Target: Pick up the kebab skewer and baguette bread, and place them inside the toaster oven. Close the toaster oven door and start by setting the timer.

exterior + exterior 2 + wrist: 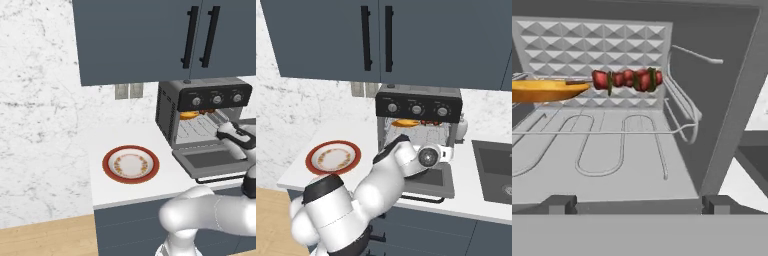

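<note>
Well, starting at the left of the counter (125,192), the red-rimmed plate (131,164) sits bare, and further right the toaster oven (172,115) stands with the toaster oven door (210,160) dropped flat toward the room. Inside, seen from the hand, the baguette bread (547,90) lies on the upper wire rack (612,132) at the left and the kebab skewer (627,79) lies just beside it to the right, the two end to end and seemingly touching. The end effector (446,153) hovers over the lowered door in front of the oven mouth, spread about as wide as it goes and carrying nothing. So both foods look loaded, and the door and the timer knob (442,111) remain. The risk I'd watch is the door: with the hand directly above the panel, a lift from a poor angle could slip off the bar handle (220,178) or jam the panel against the wrist, and a hard swing shut might jolt the rack so the skewer rolls.
</note>
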{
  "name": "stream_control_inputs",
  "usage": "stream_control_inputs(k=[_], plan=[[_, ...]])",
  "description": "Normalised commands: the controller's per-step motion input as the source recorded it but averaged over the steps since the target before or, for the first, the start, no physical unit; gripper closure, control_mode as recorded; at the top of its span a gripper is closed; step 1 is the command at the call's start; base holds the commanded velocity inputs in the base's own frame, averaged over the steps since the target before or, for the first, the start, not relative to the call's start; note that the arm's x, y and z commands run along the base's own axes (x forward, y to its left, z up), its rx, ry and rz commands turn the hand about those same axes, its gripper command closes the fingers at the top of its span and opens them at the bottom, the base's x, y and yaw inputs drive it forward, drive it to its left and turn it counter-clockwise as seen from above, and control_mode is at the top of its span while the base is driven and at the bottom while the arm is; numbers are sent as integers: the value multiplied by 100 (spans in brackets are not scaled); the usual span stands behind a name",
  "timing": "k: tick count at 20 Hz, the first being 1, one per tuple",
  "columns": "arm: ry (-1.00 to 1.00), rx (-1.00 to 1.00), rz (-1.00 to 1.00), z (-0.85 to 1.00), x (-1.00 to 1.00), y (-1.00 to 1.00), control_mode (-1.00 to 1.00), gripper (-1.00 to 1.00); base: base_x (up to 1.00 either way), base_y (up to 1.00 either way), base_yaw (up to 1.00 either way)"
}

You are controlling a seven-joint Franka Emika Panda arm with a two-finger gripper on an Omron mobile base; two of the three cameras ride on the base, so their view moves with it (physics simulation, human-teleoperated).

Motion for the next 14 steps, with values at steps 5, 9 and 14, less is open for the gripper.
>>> stream_control_inputs(k=[5,9,14], plan=[[11,0,0,0,-86,-46,-100,-100,0,0,0],[12,0,0,0,-88,-44,-100,-100,0,0,0],[11,-2,5,-2,-95,-20,-100,-100,0,0,0]])
